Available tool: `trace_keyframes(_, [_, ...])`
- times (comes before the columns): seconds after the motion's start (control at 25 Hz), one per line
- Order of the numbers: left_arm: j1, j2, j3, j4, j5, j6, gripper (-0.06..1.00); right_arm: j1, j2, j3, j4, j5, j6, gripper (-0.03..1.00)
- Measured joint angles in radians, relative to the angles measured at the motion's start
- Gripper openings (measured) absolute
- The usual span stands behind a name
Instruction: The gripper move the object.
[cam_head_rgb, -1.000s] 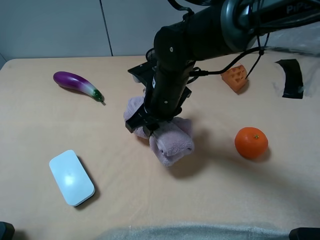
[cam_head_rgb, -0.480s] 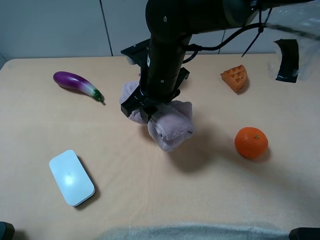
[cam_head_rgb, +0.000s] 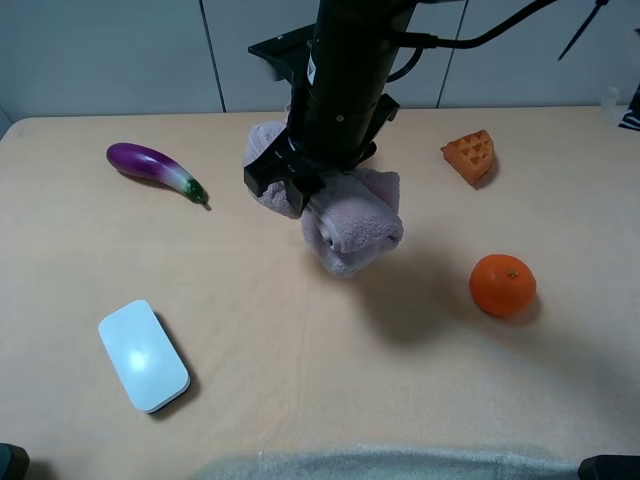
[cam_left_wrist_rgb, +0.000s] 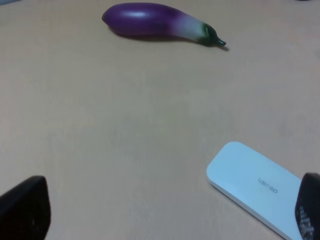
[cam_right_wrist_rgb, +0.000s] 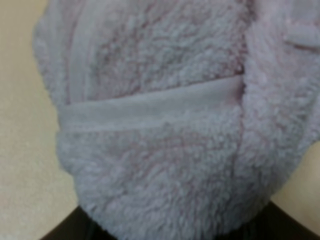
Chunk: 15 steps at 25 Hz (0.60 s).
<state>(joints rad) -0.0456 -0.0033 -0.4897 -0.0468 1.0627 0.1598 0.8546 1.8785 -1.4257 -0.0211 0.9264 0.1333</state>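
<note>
The mauve-pink rolled-up towel (cam_head_rgb: 350, 225) hangs in the air above the middle of the table, held round its middle by my right gripper (cam_head_rgb: 300, 188), which is shut on it. The black right arm comes down from the top of the exterior view. In the right wrist view the towel fills the picture. My left gripper shows only as two dark fingertips (cam_left_wrist_rgb: 22, 210) at the bottom corners of the left wrist view, wide apart and empty, well above the table.
A glossy purple eggplant (cam_head_rgb: 155, 168) lies at the back left, also in the left wrist view (cam_left_wrist_rgb: 160, 20). A white flat box (cam_head_rgb: 143, 355) lies at the front left. An orange (cam_head_rgb: 502, 285) sits at the right, an orange wedge (cam_head_rgb: 470, 155) behind it.
My right gripper has risen with the towel in it, lifting it off the table. The other things have not moved.
</note>
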Motion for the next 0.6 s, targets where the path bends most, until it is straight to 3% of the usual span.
trace_keyframes(0.6, [0.000,0.000,0.000,0.000,0.000,0.000,0.98,-0.178,-0.049,0.000,0.006,0.068,0.013,0.34])
